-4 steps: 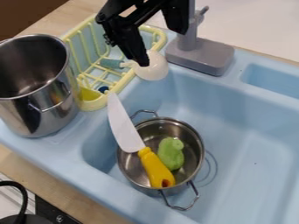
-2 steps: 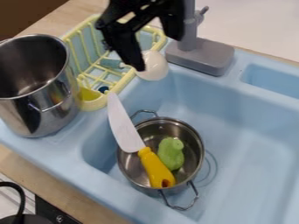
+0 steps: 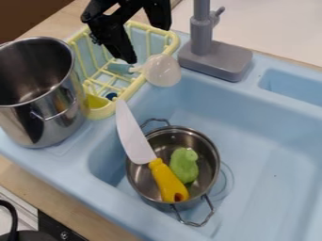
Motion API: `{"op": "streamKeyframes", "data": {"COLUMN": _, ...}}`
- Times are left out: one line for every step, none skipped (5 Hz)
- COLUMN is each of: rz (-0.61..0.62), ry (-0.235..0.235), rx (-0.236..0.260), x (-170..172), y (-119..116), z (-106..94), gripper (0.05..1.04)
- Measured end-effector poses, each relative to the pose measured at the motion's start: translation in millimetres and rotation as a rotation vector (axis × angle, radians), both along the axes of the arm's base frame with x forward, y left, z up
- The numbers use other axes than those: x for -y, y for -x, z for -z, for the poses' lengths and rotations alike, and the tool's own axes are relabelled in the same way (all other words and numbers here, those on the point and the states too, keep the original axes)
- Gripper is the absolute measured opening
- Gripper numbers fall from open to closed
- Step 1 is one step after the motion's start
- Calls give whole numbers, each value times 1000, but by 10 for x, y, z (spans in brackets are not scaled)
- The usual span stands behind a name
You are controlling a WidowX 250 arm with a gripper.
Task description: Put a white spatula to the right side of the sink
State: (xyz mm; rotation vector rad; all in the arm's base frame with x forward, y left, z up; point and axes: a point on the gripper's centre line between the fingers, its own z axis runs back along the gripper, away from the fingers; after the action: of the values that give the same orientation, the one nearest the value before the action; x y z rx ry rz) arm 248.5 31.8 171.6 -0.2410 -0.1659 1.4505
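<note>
Black gripper (image 3: 146,44) of mine hangs at a slant over the yellow dish rack (image 3: 175,41), fingers spread and gripping nothing, one tip right near the spatula's neck; the white spatula (image 3: 162,71) has a smooth rounded head and a teal handle; it's lying across the rack's rim, head toward the sink (image 3: 270,127).
</note>
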Motion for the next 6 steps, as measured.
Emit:
{"op": "streamKeyframes", "data": {"rz": -25, "ry": 0, "rx": 16, "x": -109, "y": -76, "z": 10, "gripper": 997}}
{"op": "streamKeyframes", "data": {"rz": -58, "ry": -20, "rx": 7, "x": -263, "y": -144, "z": 129, "gripper": 997}}
{"op": "streamKeyframes", "data": {"rz": -90, "ry": -21, "rx": 5, "x": -377, "y": -198, "z": 193, "gripper": 997}}
{"op": "streamKeyframes", "data": {"rz": -118, "ry": 4, "rx": 5, "x": -448, "y": -270, "z": 274, "gripper": 997}}
{"op": "streamKeyframes", "data": {"rz": -130, "ry": 16, "rx": 3, "x": -472, "y": -328, "z": 370, "gripper": 997}}
{"op": "streamKeyframes", "data": {"rz": -139, "ry": 16, "rx": -23, "x": -507, "y": -382, "z": 531, "gripper": 997}}
